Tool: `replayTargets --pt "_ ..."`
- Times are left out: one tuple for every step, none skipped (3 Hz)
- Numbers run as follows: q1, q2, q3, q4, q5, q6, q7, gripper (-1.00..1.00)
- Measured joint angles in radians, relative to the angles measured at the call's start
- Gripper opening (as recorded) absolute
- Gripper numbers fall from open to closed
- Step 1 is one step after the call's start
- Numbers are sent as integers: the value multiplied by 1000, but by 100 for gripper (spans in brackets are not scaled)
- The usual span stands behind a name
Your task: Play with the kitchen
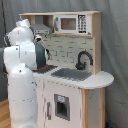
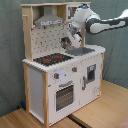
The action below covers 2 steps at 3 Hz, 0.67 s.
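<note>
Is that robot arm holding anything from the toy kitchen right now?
Yes. The pincer hangs over the kitchen between hob and sink, and a small silver pot hangs in its grip.

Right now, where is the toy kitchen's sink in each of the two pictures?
First exterior view: the sink lies right of centre, in the countertop under the black tap.
Second exterior view: the sink lies right of centre, behind the red-and-black hob.
Shared landmark: the grey hood up top.
</note>
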Motion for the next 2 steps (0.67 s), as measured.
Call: replayTargets --pt "1 53 60 0 -52 31 0 -100" --pt "31 119 85 -4 -116 49 -1 -100"
